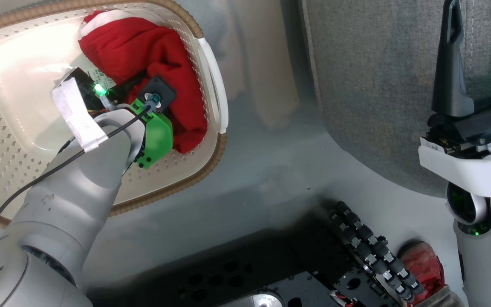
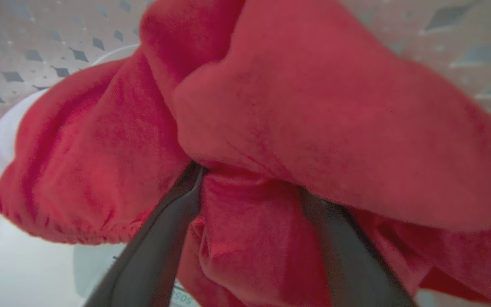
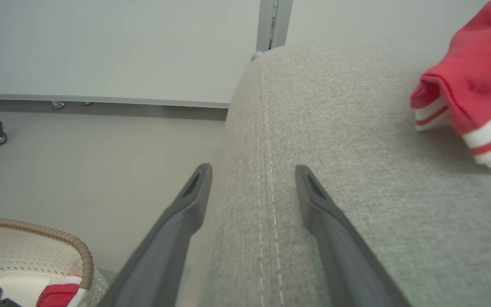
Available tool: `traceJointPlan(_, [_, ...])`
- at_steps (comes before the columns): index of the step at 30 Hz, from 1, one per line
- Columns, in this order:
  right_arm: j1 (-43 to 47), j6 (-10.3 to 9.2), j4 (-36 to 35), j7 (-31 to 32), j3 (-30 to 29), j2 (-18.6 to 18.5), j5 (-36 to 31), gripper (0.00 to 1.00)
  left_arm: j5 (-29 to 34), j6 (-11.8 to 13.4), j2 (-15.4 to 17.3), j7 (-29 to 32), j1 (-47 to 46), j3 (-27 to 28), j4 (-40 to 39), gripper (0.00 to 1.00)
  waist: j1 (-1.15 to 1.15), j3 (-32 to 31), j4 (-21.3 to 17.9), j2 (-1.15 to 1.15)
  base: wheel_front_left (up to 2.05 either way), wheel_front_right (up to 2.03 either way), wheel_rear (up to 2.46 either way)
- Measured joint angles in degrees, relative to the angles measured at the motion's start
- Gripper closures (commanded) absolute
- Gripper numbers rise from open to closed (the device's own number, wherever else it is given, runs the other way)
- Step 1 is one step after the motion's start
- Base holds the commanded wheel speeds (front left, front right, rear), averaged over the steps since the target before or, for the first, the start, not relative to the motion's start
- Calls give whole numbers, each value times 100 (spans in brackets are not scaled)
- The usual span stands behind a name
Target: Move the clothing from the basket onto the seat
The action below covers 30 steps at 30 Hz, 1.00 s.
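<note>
**Operator A:** How many units do we count?

**Operator B:** We count two pieces of clothing, one basket (image 1: 215, 81), one seat (image 3: 356, 204) and two grippers. The first garment (image 2: 296, 106) lies in the basket, directly against the left gripper (image 2: 249, 181). The second garment (image 3: 471, 81) lies on the seat, ahead of the right gripper (image 3: 252, 170) and off to its right.

**Operator A:** What do we fail to resolve?

**Operator B:** In the left wrist view a red fold covers both fingertips. From the head, the wrist and its green mount hide one of the left fingers. We cannot read any print on either garment. The second garment is cut off at the frame edge, showing only a red body with white and red striped hems. The basket is also cut off.

**Operator A:** How do the jaws stand?

**Operator B:** The left fingers (image 2: 160, 238) stand wide apart, pushed into the first garment with a bunch of cloth between them; they are not closed on it. The right gripper is spread wide and holds nothing. Its fingers straddle the stitched seam at the seat's edge; we cannot tell whether they touch the fabric.
</note>
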Motion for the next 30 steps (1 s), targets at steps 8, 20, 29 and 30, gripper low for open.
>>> traceJointPlan(8, [-5, 0, 25, -1, 36, 36, -10, 0, -16, 82, -4, -226, -81, -7, 21, 100, 0, 6, -15, 0, 0, 0, 0])
traceJointPlan(20, [-147, 0, 271, 0, 142, 124, -11, 0, -466, 474, 286, -309, 761, 831, -1333, 100, 0, -590, 92, 0, 0, 0, 0])
traceJointPlan(29, [318, 0, 523, 0, 42, 135, 5, 0, -586, 624, 363, -308, 2193, 1726, -2420, 100, -1, -1741, 276, 0, 0, 0, 0])
traceJointPlan(30, [374, 0, 546, 0, 41, 130, 13, 0, -563, 622, 352, -309, 2293, 1801, -2494, 100, -1, -1861, 297, 0, 0, 0, 0])
